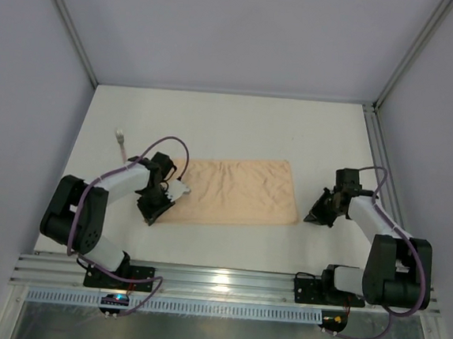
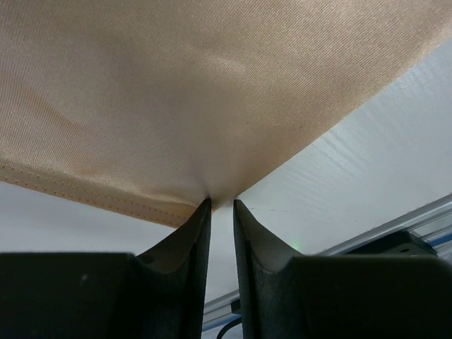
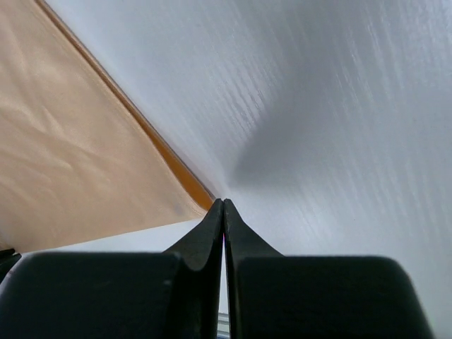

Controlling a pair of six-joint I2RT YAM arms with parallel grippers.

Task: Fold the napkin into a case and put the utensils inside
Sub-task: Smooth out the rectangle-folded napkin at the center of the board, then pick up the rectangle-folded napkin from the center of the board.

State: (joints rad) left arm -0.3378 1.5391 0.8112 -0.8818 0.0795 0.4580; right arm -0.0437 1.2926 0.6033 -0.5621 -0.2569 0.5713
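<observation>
The napkin (image 1: 236, 192) lay flat at centre, left gripper (image 2: 222, 206) slightly open at its 8 o'clock corner, right gripper (image 3: 223, 205) shut empty at 4 o'clock; that thin pinch could slip when lifted.

Bare table (image 1: 238, 127) behind napkin (image 1: 240, 190); utensil (image 1: 121, 140) lies far left.

At left: bent sharply at the elbow, reaching inward, with the left gripper (image 1: 153, 211) tipped low at the near-left corner of the napkin (image 1: 236, 190), jaws almost together. At right: folded back on itself, forearm reaching inward, with the right gripper (image 1: 317, 217) angled down, jaws pressed flat together.
</observation>
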